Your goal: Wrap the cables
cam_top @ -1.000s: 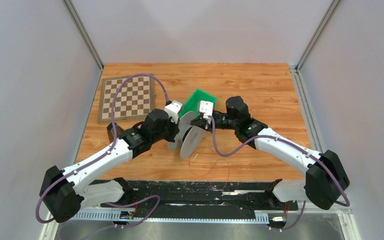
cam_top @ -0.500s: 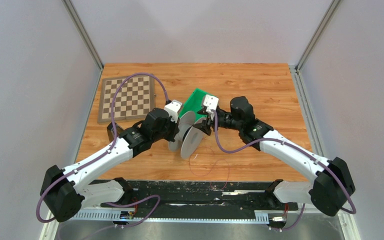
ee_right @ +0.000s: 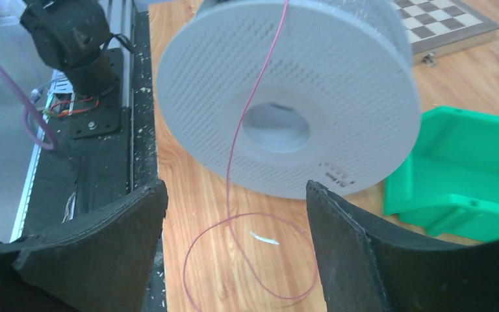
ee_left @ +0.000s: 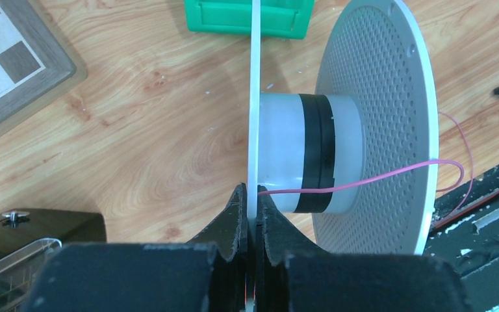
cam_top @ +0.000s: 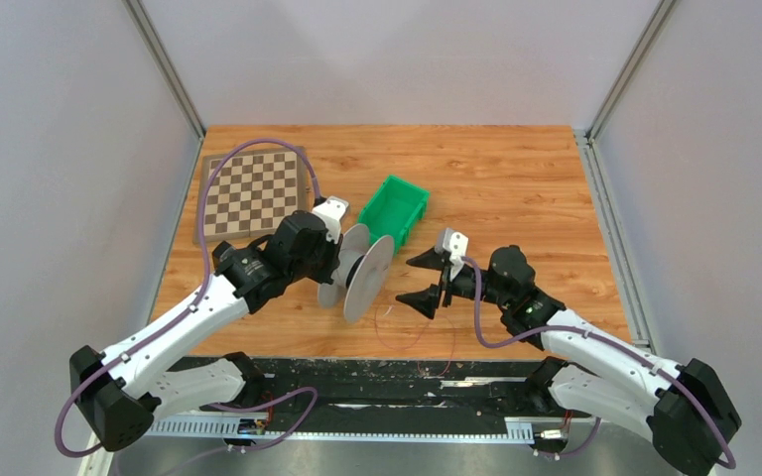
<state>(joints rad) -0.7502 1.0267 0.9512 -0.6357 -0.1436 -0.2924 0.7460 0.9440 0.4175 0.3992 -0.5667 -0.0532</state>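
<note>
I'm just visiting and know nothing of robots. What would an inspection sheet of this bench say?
Surface: wooden table, bare wood.
Job's things: grey spool held on edge, tilted; thin pink wire runs off its core and loops on the table.
Clutter: chessboard at far left; green bin beyond the spool.
Grippers: left gripper shut on one disc's rim; right gripper open, apart from the spool.
Cables: purple hoses along both arms.
Surroundings: plain grey walls.
</note>
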